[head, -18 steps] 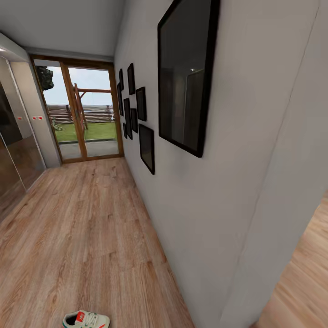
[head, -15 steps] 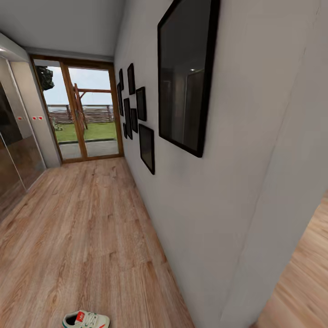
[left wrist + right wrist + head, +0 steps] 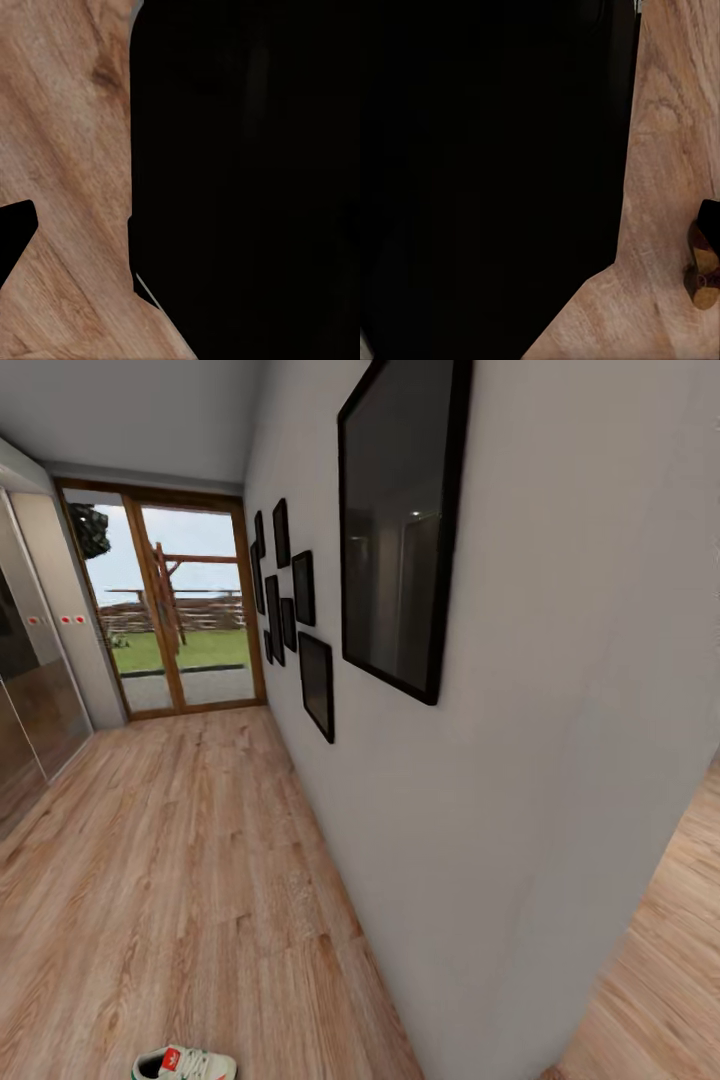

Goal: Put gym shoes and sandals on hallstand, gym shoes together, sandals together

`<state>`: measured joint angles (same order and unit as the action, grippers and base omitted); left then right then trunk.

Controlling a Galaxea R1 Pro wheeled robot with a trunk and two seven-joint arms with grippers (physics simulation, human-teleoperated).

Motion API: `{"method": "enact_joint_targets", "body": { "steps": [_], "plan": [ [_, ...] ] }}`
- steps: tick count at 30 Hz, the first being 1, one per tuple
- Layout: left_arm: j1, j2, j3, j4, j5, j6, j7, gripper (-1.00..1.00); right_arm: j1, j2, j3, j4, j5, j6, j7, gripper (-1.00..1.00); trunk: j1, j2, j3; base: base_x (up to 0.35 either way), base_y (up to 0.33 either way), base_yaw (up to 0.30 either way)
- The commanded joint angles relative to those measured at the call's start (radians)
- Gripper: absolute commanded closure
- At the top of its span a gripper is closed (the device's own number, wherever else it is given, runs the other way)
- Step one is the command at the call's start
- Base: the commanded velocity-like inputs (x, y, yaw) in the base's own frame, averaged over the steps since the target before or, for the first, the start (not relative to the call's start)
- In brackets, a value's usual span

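Observation:
One gym shoe point(image 3: 185, 1065), white with a red patch, lies on the corridor floor point(image 3: 190, 860) at the very bottom of the head view, half cut off by the frame. In the right wrist view a brown sandal point(image 3: 703, 262) with a tan footbed rests on the planks at the picture's edge. A dark wedge that may be a fingertip point(image 3: 13, 234) juts in at the left wrist view's edge. A large black body covers most of both wrist views. The hallstand is out of view.
A grey wall point(image 3: 520, 760) with a big black-framed panel point(image 3: 395, 530) and several small frames point(image 3: 295, 610) runs along the right of the corridor. Glass doors point(image 3: 175, 610) close the far end. A mirrored panel point(image 3: 25, 690) lines the left side. An opening shows more floor point(image 3: 660, 960) at the right.
The whole head view has shifted slightly, so the camera has moved. The gym shoe now sits a little lower in the picture. Nothing else differs.

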<state>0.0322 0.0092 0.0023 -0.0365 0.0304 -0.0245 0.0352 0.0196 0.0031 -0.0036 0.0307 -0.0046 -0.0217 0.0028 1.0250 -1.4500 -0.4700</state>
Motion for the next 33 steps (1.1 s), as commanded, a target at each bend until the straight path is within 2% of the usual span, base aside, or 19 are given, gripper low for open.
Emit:
{"method": "enact_joint_targets", "body": {
  "steps": [1,8,26,33],
  "plan": [
    [0.000,0.000,0.000,-0.006,0.000,0.000,0.000,-1.00,0.000,-0.001,0.000,0.000,0.000,0.000,0.000,-1.00,0.000,0.000,0.000,0.000,0.000,-0.257],
    [0.000,0.000,-0.004,-0.065,-0.005,0.000,0.000,-1.00,0.000,-0.001,-0.001,0.000,0.000,0.000,0.000,-1.00,0.000,0.000,0.000,0.000,0.000,-0.276],
    [-0.009,0.000,-0.008,-0.106,-0.014,0.000,0.000,-1.00,0.000,-0.003,-0.004,-0.028,0.000,0.000,-0.001,-1.00,0.000,0.000,0.000,-0.001,0.000,-0.285],
    [-0.009,0.001,-0.008,-0.110,-0.014,0.000,-0.001,-1.00,0.000,-0.003,-0.004,-0.039,0.000,0.000,-0.001,-1.00,0.000,0.000,0.000,-0.174,0.000,-0.285]
  ]
}}
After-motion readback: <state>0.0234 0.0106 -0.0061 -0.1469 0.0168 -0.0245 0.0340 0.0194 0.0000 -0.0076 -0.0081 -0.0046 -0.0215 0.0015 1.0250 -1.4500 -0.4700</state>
